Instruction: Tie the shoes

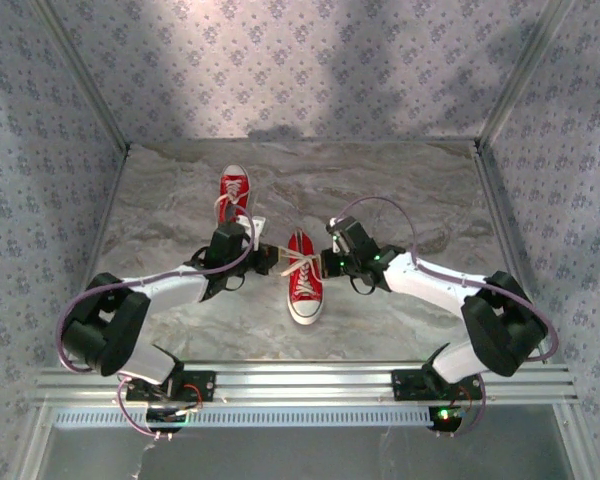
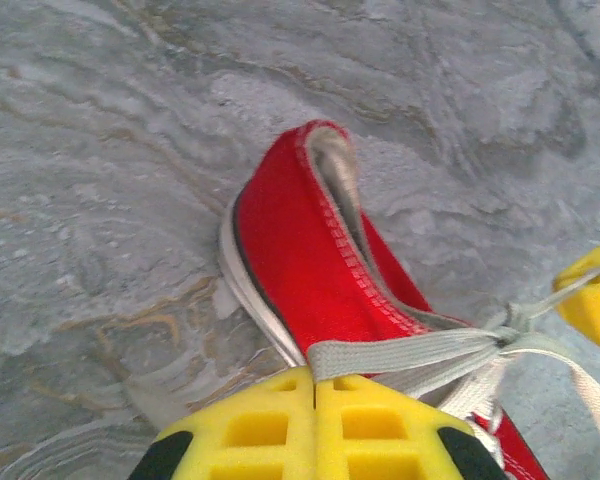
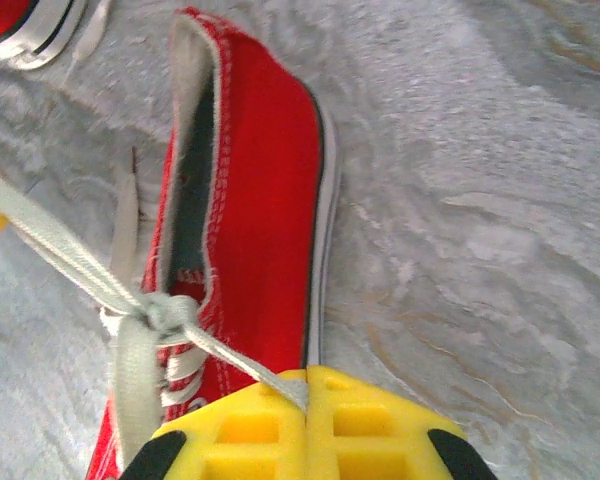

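— Where is the top camera?
— High at the near edge of the table (image 1: 410,190), looking down across all of it.
— And the wrist cameras?
— Close in, from opposite sides, sharing the nearer red sneaker (image 1: 303,285).

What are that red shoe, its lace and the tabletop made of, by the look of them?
The red shoe looks like woven canvas, matte, with visible stitching along the collar and a smooth white rubbery sole edge. Its lace looks like flat woven fabric. The tabletop looks like marble-patterned stone or printed laminate; I cannot tell which.
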You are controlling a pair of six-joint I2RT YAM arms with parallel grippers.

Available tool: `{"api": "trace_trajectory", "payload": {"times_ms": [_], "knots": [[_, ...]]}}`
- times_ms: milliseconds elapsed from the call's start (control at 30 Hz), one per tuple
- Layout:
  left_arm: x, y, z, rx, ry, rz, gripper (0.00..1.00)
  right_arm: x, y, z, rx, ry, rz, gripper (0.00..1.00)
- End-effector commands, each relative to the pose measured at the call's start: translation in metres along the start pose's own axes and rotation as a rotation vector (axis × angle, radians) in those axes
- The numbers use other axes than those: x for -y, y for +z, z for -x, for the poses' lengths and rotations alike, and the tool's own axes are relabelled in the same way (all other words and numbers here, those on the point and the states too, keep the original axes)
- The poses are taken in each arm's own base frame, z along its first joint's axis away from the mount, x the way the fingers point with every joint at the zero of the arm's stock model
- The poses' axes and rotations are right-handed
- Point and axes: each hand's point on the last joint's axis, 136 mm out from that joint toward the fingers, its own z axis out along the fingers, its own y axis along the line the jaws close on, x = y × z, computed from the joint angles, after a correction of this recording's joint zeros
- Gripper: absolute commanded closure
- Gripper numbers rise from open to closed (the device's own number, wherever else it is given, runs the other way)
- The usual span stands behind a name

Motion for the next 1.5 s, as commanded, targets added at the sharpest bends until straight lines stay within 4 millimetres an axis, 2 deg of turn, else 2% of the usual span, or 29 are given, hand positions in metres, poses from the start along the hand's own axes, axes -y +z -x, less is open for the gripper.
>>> {"api": "trace_trajectory", "payload": {"times_ms": [0,233,500,567,600,667,700,733,767,800,867,933,1000,1167,1200,1333,1467], "knots": [[-0.027,-0.005,-0.002,-0.019,-0.041,0.160,1.00,0.035,-0.008,-0.005,0.035,0.110,-0.174,1.00],[-0.057,-0.008,-0.018,-0.051,-0.093,0.275,1.00,0.061,-0.013,-0.019,0.008,0.185,-0.303,1.00],[-0.066,-0.008,-0.026,-0.060,-0.108,0.297,1.00,0.076,-0.010,-0.038,-0.083,0.207,-0.373,1.00],[-0.060,-0.006,-0.025,-0.058,-0.102,0.261,1.00,0.074,-0.008,-0.041,-0.098,0.203,-0.363,1.00],[-0.048,-0.004,-0.022,-0.045,-0.087,0.188,1.00,0.067,-0.006,-0.037,-0.089,0.187,-0.329,1.00],[-0.011,-0.001,-0.016,-0.035,-0.029,-0.022,1.00,0.052,-0.010,-0.024,-0.038,0.134,-0.278,0.98],[0.005,-0.003,-0.013,-0.026,-0.008,-0.105,0.90,0.043,-0.015,-0.015,-0.002,0.097,-0.254,0.80],[0.013,-0.005,-0.010,-0.007,0.007,-0.142,0.63,0.037,-0.021,-0.005,0.034,0.076,-0.246,0.66],[0.017,-0.010,-0.006,0.030,0.024,-0.152,0.45,0.030,-0.028,0.004,0.068,0.046,-0.237,0.50],[0.018,-0.016,-0.001,0.068,0.032,-0.146,0.36,0.025,-0.035,0.013,0.099,0.019,-0.233,0.40],[0.014,-0.026,0.007,0.109,0.036,-0.106,0.26,0.018,-0.045,0.029,0.150,0.000,-0.230,0.29],[0.004,-0.035,0.013,0.140,0.028,-0.031,0.12,0.021,-0.046,0.039,0.172,0.024,-0.258,0.25],[-0.009,-0.043,0.016,0.164,0.006,0.060,0.02,0.026,-0.038,0.046,0.145,0.063,-0.306,0.26],[-0.018,-0.052,0.013,0.174,-0.002,0.119,0.00,0.028,-0.005,0.059,0.091,0.134,-0.412,0.35],[-0.018,-0.052,0.011,0.168,-0.004,0.117,0.00,0.025,0.000,0.069,0.099,0.153,-0.411,0.39],[-0.016,-0.050,0.006,0.157,-0.004,0.102,0.00,0.032,0.020,0.073,0.062,0.193,-0.436,0.50],[-0.015,-0.050,0.003,0.153,-0.001,0.096,0.00,0.033,0.034,0.070,0.024,0.210,-0.417,0.52]]}}
